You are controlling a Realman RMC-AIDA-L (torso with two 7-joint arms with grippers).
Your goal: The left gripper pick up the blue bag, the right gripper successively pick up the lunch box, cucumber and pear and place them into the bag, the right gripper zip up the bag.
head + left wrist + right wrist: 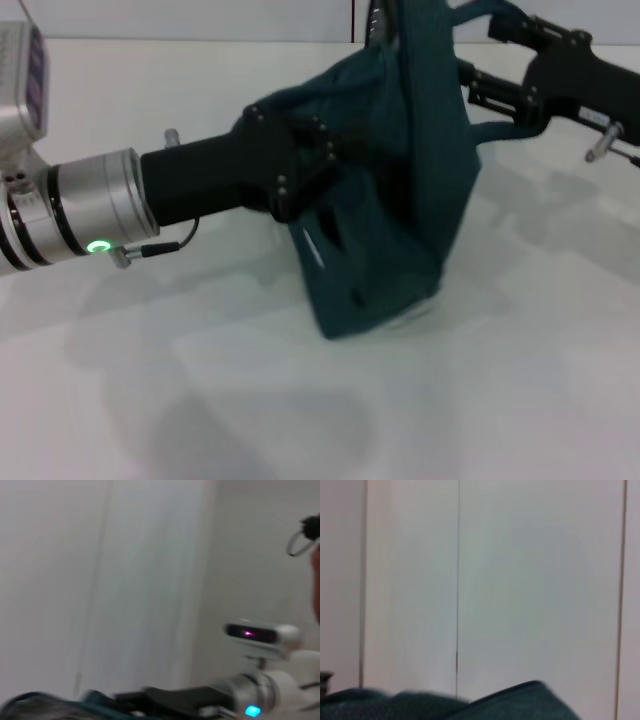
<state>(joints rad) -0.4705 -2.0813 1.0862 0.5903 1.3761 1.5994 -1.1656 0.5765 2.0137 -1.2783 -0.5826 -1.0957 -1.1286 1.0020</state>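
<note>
The left gripper [300,165] is clamped on the near-left edge of the blue bag [400,200], holding it up off the white table [300,400], while the right gripper [478,88] sits against the bag's far right side; its fingers are open. No lunch box, cucumber or pear shows on the table, so the packing is probably finished but the zipping is not under way.
</note>
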